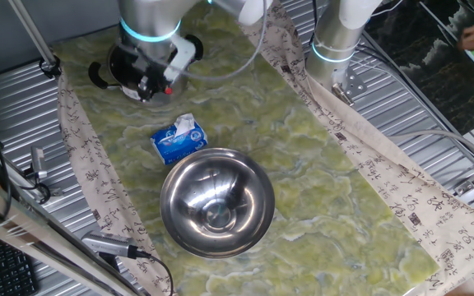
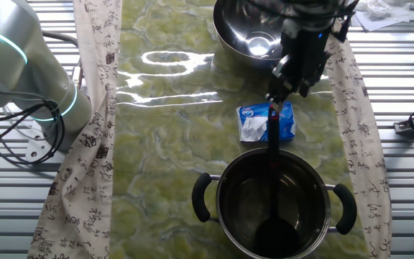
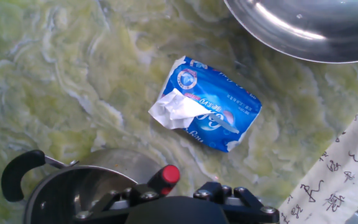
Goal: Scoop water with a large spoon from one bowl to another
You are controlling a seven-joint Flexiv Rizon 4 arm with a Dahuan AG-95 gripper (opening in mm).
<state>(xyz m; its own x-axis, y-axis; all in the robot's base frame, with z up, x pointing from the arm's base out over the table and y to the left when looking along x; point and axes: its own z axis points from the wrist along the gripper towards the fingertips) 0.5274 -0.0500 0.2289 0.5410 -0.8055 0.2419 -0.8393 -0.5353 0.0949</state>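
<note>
Over the two-handled steel pot (image 2: 274, 203) at one end of the bench (image 2: 171, 129), the tool (image 2: 277, 92) hangs with its fingers pinching the upper handle of the large spoon (image 2: 272, 155). The dark handle runs down from the grip into the pot, and the broad dark bowl of the spoon sits low inside against the pot's inner wall. In the hand view the small round red end of the handle (image 3: 165, 175) pokes up just above the black body of the tool. I cannot make out any water in the pot from here; its inside is dark.

Just beside the pot lies a blue-and-white tissue pack (image 3: 207, 112), with a white tissue sticking out of its opening. Beyond the pack, towards the other end of the green marbled cloth (image 1: 319, 156), stands a wide steel bowl (image 1: 216, 203), bright and reflective inside. The pack lies between the pot and the bowl, touching neither. Strips of pale fabric printed with dark characters (image 2: 85, 144) run along both long edges of the cloth.
</note>
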